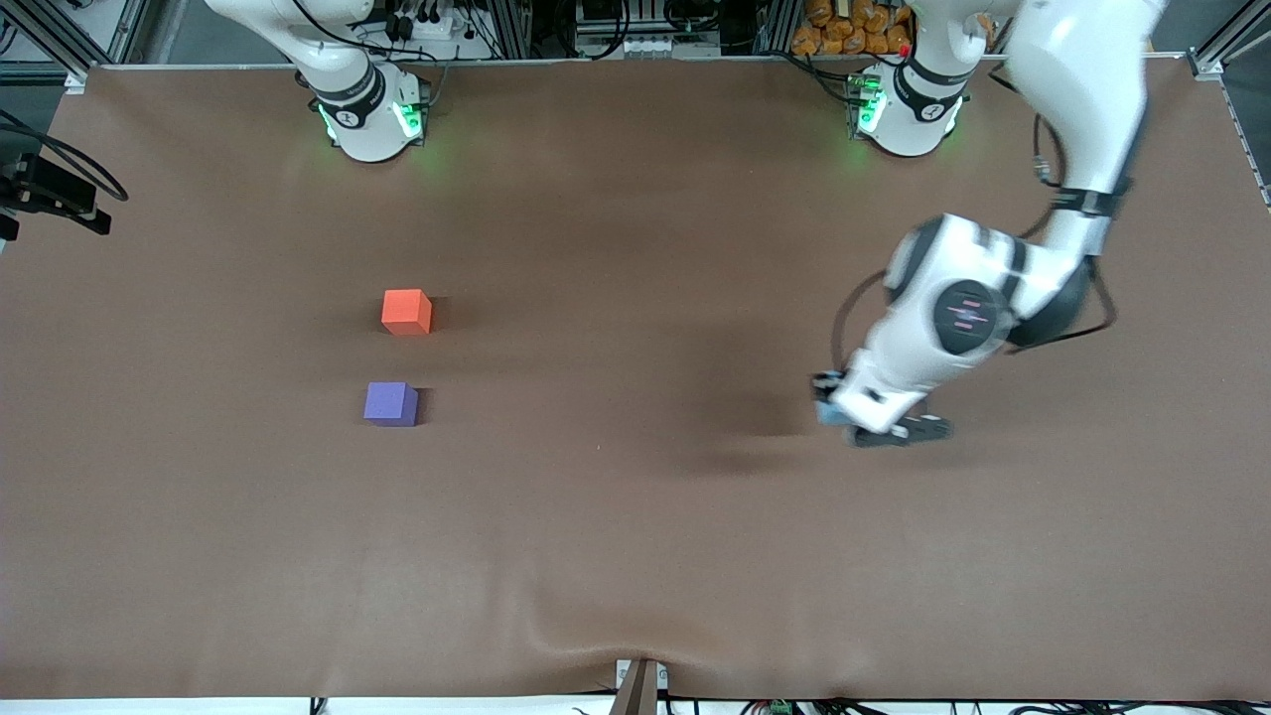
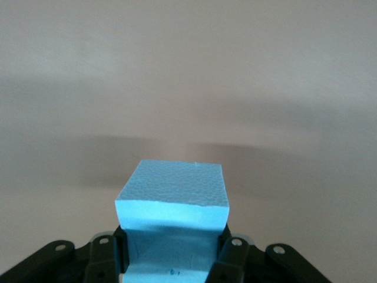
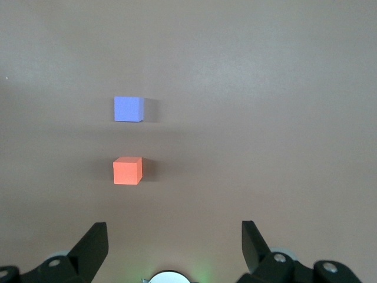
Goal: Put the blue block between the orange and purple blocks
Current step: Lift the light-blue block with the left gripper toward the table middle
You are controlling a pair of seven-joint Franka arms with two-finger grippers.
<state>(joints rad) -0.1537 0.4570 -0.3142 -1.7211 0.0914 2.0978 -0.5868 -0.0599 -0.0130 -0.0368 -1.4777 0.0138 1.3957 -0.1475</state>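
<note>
Nearest the front camera among the things on the brown table (image 1: 635, 556) is the left gripper (image 1: 832, 411), held well above the table toward the left arm's end, its fingers closed on a small light sky-blue matte cube (image 2: 172, 200). In the left wrist view the black fingers (image 2: 232, 259) press the blue cube from both sides, and its textured top face stands clear above them; in the front view only a sliver of blue (image 1: 826, 415) shows beside the white wrist, and the cube does not touch the table. Well apart from it, toward the right arm's end of the table, sit two more small matte cubes of the same size: a violet-purple cube (image 1: 390, 404) and, a little farther from the front camera, a bright orange-red cube (image 1: 406, 312). The two stand apart with a strip of bare table between them. The right arm waits high up, its gripper (image 3: 174, 247) spread wide open and empty, looking down on the orange cube (image 3: 127, 170) and the purple cube (image 3: 128, 109).
</note>
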